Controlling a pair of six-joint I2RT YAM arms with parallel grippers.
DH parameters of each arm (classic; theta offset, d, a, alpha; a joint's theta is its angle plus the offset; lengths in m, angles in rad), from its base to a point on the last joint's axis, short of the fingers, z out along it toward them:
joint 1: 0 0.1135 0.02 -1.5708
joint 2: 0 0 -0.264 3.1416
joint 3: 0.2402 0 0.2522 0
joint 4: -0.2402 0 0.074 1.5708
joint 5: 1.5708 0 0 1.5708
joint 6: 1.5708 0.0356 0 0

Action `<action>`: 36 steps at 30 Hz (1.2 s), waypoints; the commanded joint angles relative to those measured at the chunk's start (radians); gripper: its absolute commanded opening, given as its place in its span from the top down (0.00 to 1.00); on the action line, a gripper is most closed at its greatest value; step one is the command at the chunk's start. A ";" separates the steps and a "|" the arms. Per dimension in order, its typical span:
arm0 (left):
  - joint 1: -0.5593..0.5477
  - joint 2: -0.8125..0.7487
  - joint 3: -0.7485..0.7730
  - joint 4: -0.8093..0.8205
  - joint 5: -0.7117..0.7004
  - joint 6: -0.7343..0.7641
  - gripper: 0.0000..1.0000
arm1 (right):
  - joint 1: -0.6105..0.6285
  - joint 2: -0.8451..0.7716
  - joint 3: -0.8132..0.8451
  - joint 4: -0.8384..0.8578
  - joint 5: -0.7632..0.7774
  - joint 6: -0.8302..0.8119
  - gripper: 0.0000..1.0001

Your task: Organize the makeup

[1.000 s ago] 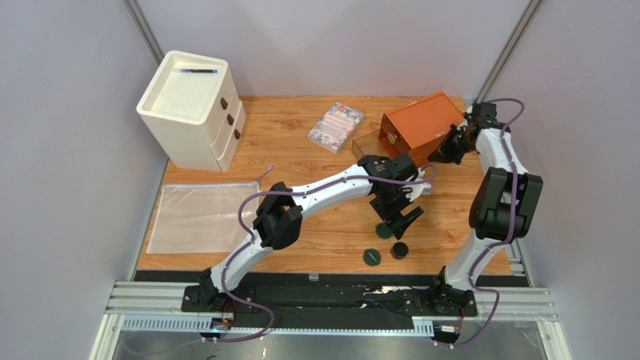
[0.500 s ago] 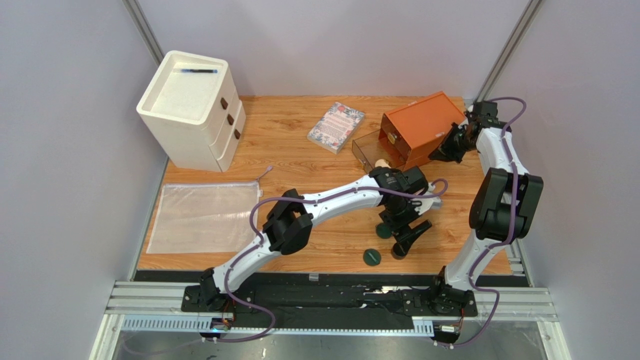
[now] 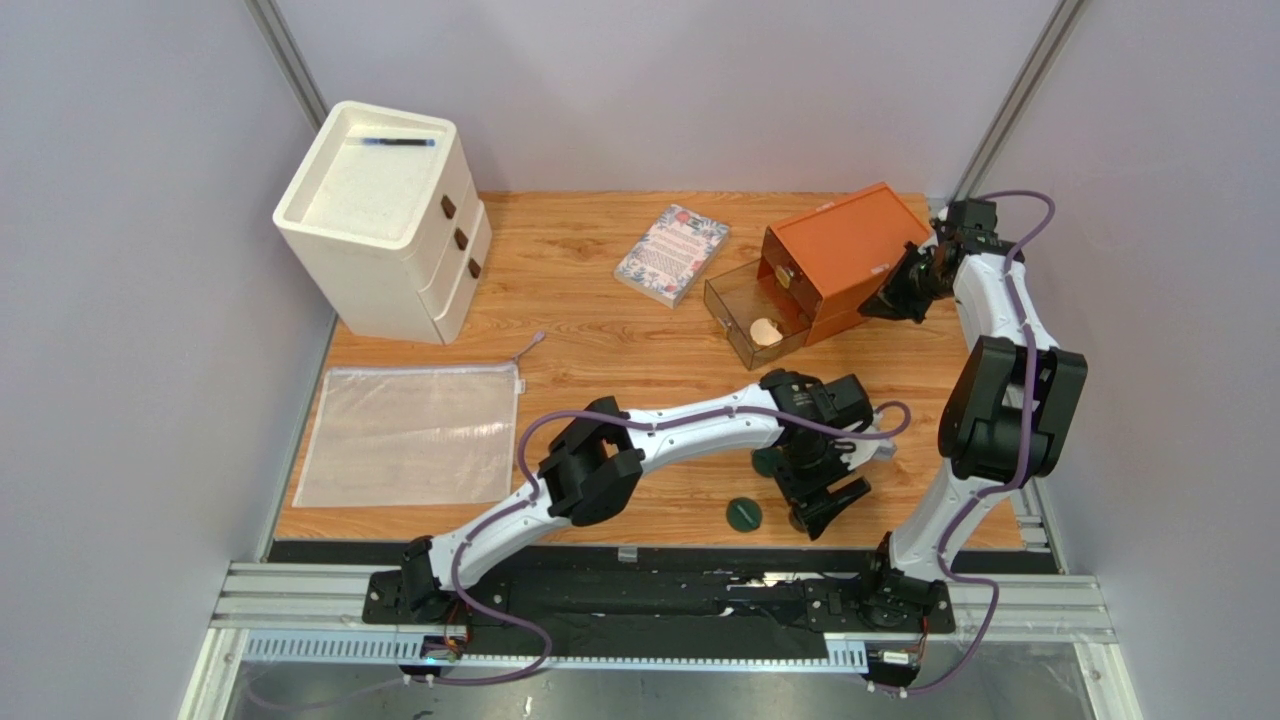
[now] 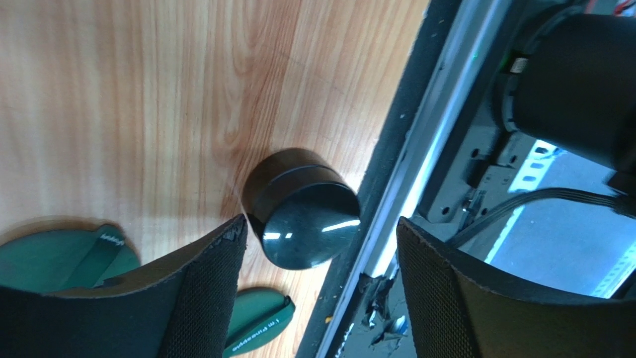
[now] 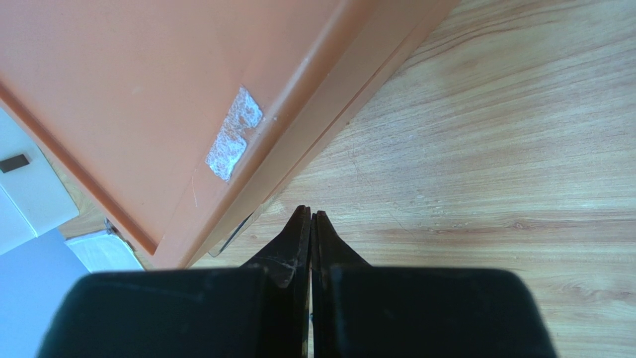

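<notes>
The left gripper (image 4: 321, 227) is hanging, jaws spread, astride the small black round jar (image 4: 306, 212) standing by the worktop's (image 4: 149, 89) near edge, probably light, rigid and slick, best pinched squarely across its side wall.

High overview, two close wrist views

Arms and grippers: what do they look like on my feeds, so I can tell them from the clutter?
The left arm and right arm both have white links with bulky black joint housings, and each trails a looping purple cable. The left gripper has broad black fingers with a fine mesh texture. The right gripper has smooth black fingers that taper to points.
</notes>
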 commanded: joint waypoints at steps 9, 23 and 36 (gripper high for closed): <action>-0.004 0.056 0.004 0.030 -0.081 -0.057 0.35 | 0.004 -0.050 -0.001 0.027 -0.004 0.002 1.00; 0.008 0.035 -0.025 0.031 -0.154 -0.091 1.00 | 0.004 -0.049 -0.012 0.029 -0.002 -0.003 1.00; 0.039 -0.268 -0.174 0.048 -0.269 -0.020 0.63 | 0.004 -0.090 0.040 0.014 0.004 -0.018 1.00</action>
